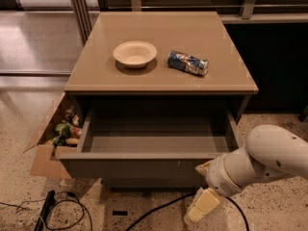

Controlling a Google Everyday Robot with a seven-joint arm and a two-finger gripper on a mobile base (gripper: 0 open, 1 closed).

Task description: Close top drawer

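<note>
The gripper point(201, 207) hangs low at the near edge of the scene, a cream-coloured piece pointing down toward the speckled floor point(284, 208). Whether it is open or closed cannot be told from here. Its rounded white arm point(272, 153) rises up and to the right of it. Black cables point(62, 210) lie on the floor well to the gripper's left, and one strand runs just beside it.

Just above and to the left of the gripper stands the top drawer point(134, 168), pulled well out of the cabinet. Its plain grey front panel faces the viewer, and the right end of the panel is close to the arm's wrist; it is unclear whether they touch. Behind the panel the smooth grey inner box lies open.

Further left of the gripper, beside the drawer's left wall, an open cardboard box point(42, 163) sits on the floor with small mixed items inside.

Beyond the drawer, above the gripper, is the tan cabinet top point(226, 78). On it a cream bowl point(135, 54) stands up and to the left, and a crumpled can point(188, 62) lies on its side near the bowl, almost straight beyond the gripper.
</note>
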